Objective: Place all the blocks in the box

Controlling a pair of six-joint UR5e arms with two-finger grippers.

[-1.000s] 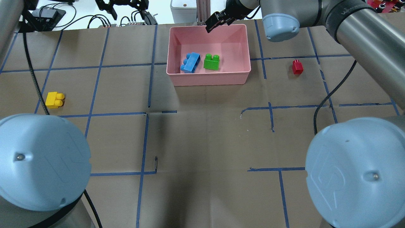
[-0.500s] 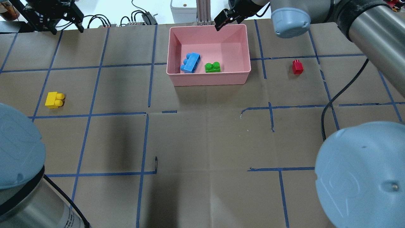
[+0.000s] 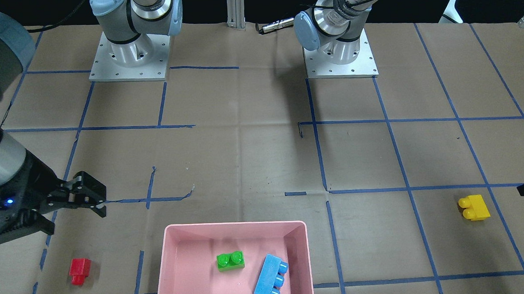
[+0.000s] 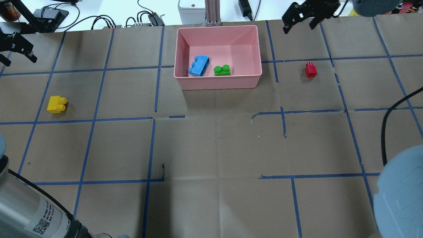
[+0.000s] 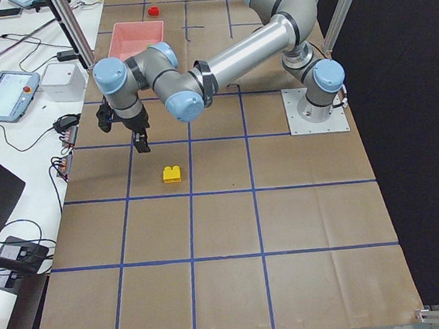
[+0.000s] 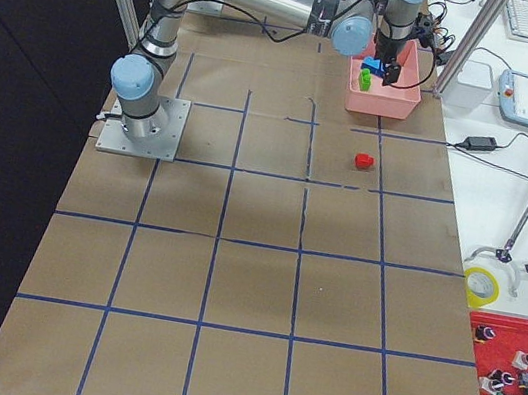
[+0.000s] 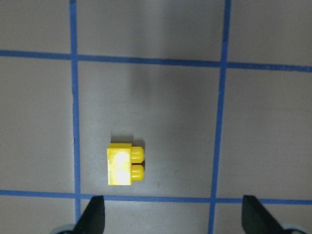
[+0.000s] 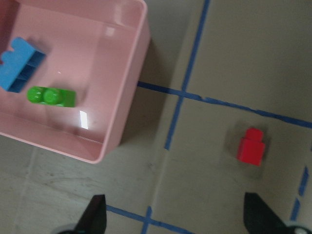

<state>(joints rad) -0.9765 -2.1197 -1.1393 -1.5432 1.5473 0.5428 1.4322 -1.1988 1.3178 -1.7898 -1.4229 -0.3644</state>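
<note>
Seen from above, there are two claws, one box and four blocks: one yellow, one blue, one green, one red.

At the far left is the left claw [image 7: 174, 217]. Its two fingers are spread wide and hold nothing. The yellow block [image 4: 57, 104] lies on the brown table [image 4: 211, 148] at about 5 o'clock from that claw. Its two bumps point to 3 o'clock.

The pink box [image 4: 218, 84] sits in the middle, at the far edge. Two blocks are inside it. The blue block [image 4: 199, 65] has three bumps. The green block [image 4: 222, 70] is close by at its 3 o'clock, not touching.

The red block [image 4: 310, 69] lies on the table at 3 o'clock from the box, well apart from it. The right claw [image 4: 298, 25] hangs at about 11 o'clock from the red block, fingers spread wide and empty.

So two blocks are in and two are out.
</note>
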